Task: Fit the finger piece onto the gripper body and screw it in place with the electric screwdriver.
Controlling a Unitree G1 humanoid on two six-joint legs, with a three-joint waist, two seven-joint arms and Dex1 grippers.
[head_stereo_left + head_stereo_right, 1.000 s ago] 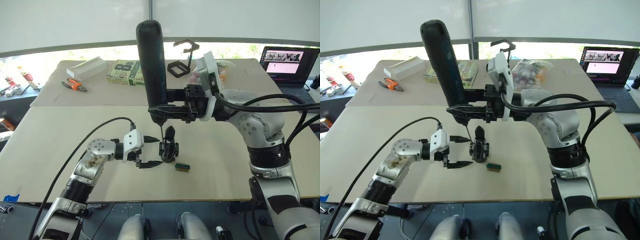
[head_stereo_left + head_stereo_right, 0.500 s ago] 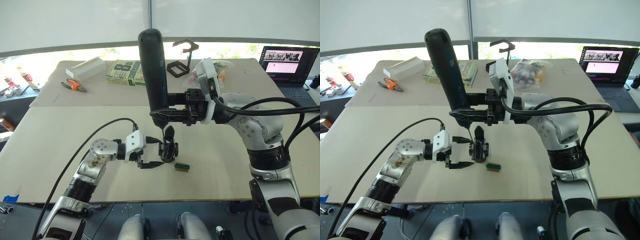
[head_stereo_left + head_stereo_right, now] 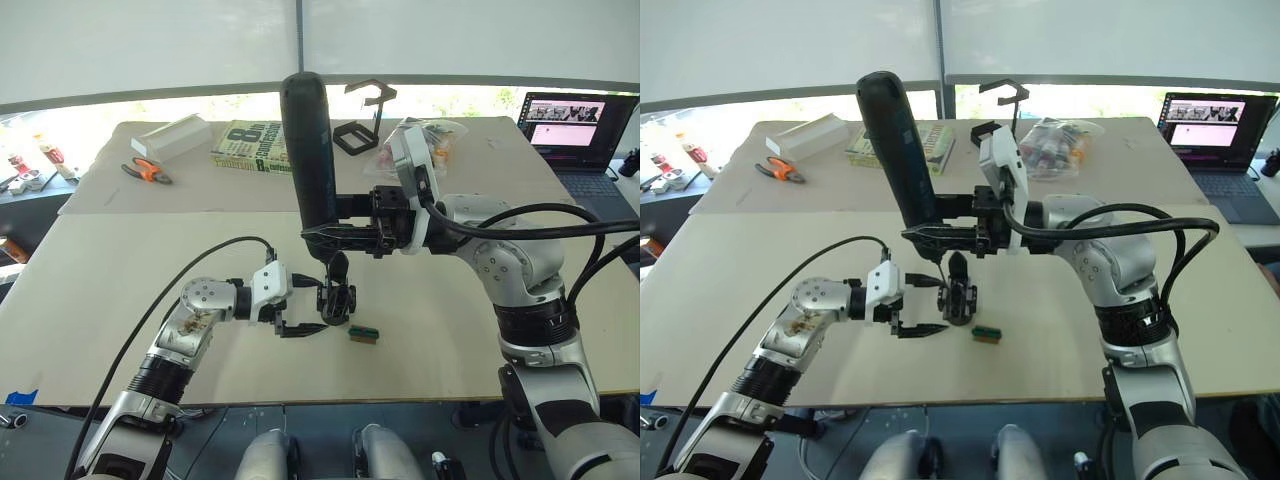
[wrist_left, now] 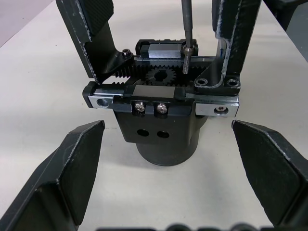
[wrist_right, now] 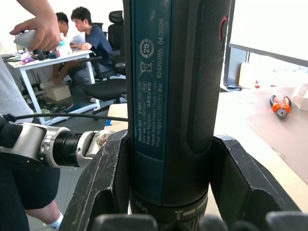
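Two fingers now stand on the gripper body (image 4: 163,103), mid-table. My electric screwdriver (image 3: 308,150) has dropped over the last second, its bit (image 4: 186,33) reaching the screw: driving can start, I judge. My right gripper (image 3: 345,235) clamps the driver; my left gripper (image 3: 303,304) hovers open beside the body.

Bright daylight from windows beyond tabletop (image 3: 120,260) far edge, glare there; soft shadows; fisheye bending at edges.
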